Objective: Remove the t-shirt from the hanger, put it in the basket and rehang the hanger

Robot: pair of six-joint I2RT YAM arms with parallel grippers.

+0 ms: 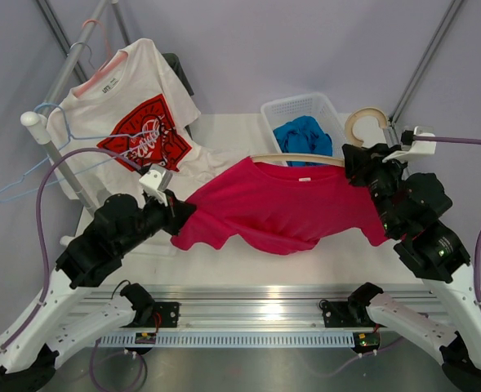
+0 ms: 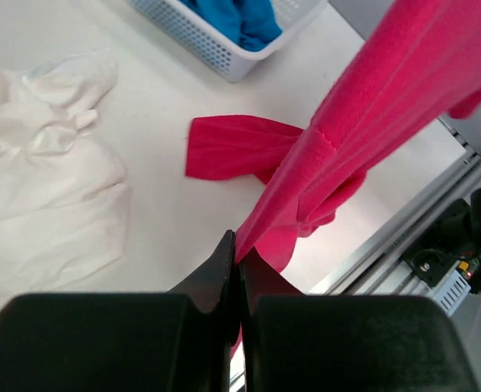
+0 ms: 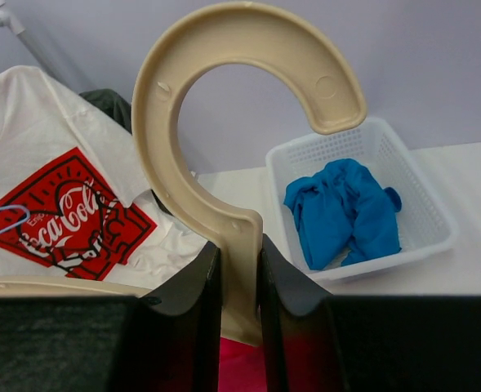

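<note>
Pressed together, the left gripper's (image 2: 238, 245) jaws pinch a fold of the t-shirt (image 1: 281, 204) at its left sleeve edge, with magenta cloth running straight out from between the black fingertips. This gripper sits well to the left of the white basket (image 1: 293, 110) and on its near side.

The right gripper's (image 3: 240, 253) jaws are clamped on the hanger (image 3: 154, 106), one finger on each side of the flat neck just below the large rounded hook. This grip is just to the right of the basket, and the hook rises upright beside the basket's right corner in the top view. The hanger's pale curved bar runs leftwards from the grip across the basket's near side.

The t-shirt is still on the hanger. Its collar and shoulders are draped over the bar on the near side of the basket, and the body hangs below. The cloth is drawn out into a taut band from the bar to the left gripper. In the left wrist view, one loose magenta part lies flat on the white table (image 1: 232, 131), on the near side of the basket and apart from it.

Inside the basket lies a crumpled bright blue garment (image 3: 342, 208). To the left of the basket a white t-shirt (image 1: 138, 122) with a red printed logo hangs from a slanted metal rack (image 1: 77, 57). Its lower part spreads onto the table. A thin light-blue wire hanger (image 1: 20, 184) hangs from the rack farther left of the basket.
</note>
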